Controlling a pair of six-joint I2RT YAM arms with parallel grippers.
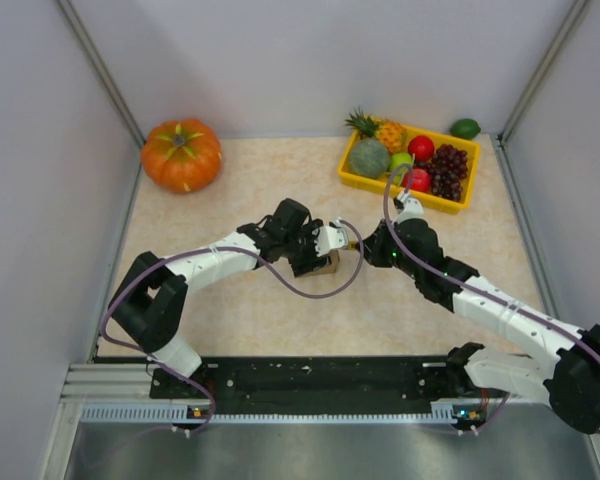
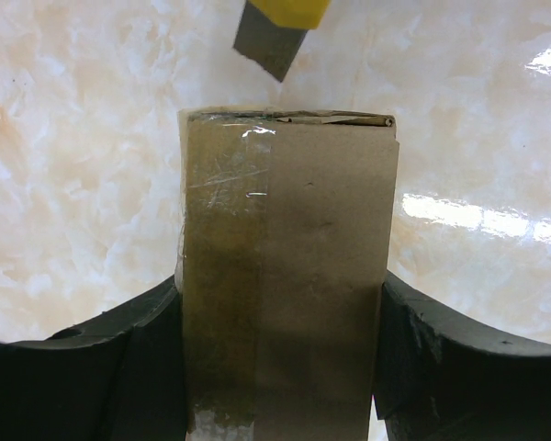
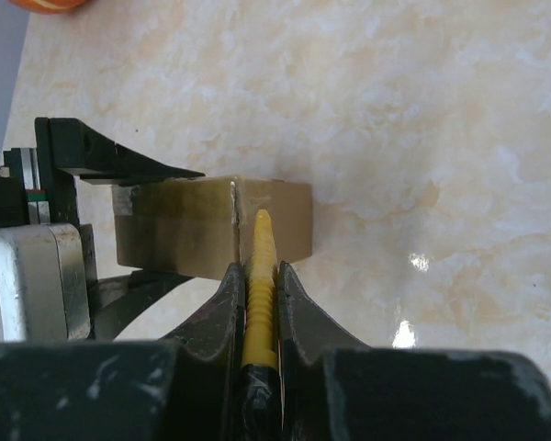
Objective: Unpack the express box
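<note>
The express box (image 1: pixel 327 266), a small brown cardboard carton with clear tape along its seam, sits mid-table. In the left wrist view the box (image 2: pixel 289 276) fills the gap between my left gripper's black fingers (image 2: pixel 422 349), which press on both of its sides. My left gripper (image 1: pixel 315 256) is shut on it. My right gripper (image 3: pixel 258 276) is shut on a yellow cutter (image 3: pixel 260 248), whose tip sits just off the box (image 3: pixel 184 230). The cutter's grey blade (image 2: pixel 274 41) shows just beyond the box's far edge. In the top view my right gripper (image 1: pixel 366 245) is right beside the box.
An orange pumpkin (image 1: pixel 182 154) sits at the back left. A yellow tray (image 1: pixel 352 178) with several fruits stands at the back right, with a green fruit (image 1: pixel 465 128) behind it. Grey walls close in the table on three sides.
</note>
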